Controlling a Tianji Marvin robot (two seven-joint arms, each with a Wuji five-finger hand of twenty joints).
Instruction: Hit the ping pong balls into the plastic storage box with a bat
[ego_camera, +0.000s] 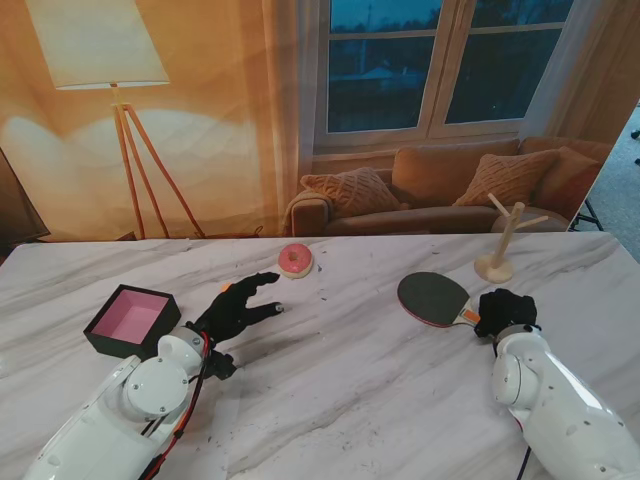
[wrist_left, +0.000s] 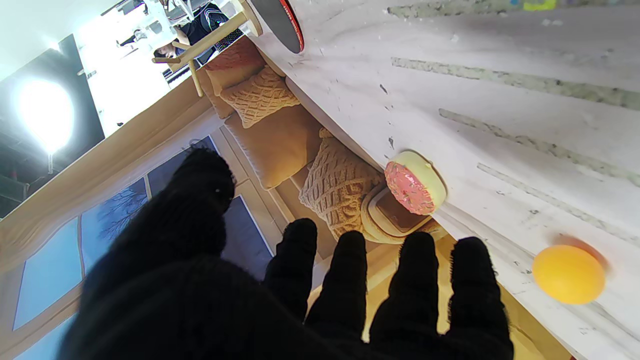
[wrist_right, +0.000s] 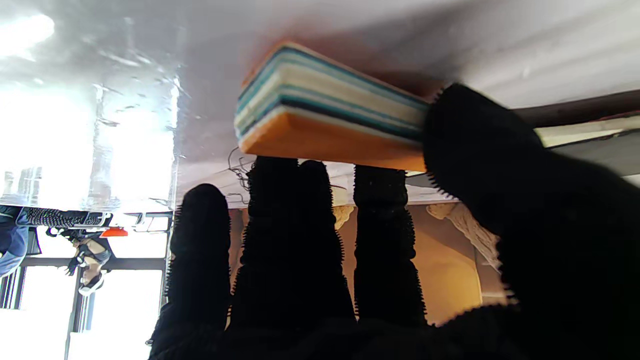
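Part open around the bat's handle, the right hand (ego_camera: 505, 312) rests on the tabletop (ego_camera: 360, 380); the left hand (ego_camera: 238, 305) hovers spread and empty near the orange ball (wrist_left: 568, 274).

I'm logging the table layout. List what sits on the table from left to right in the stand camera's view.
Black box with pink inside → left hand → pink donut → bat → right hand, on the bat's handle. The wooden peg stand overlaps these in order, so I leave it out.
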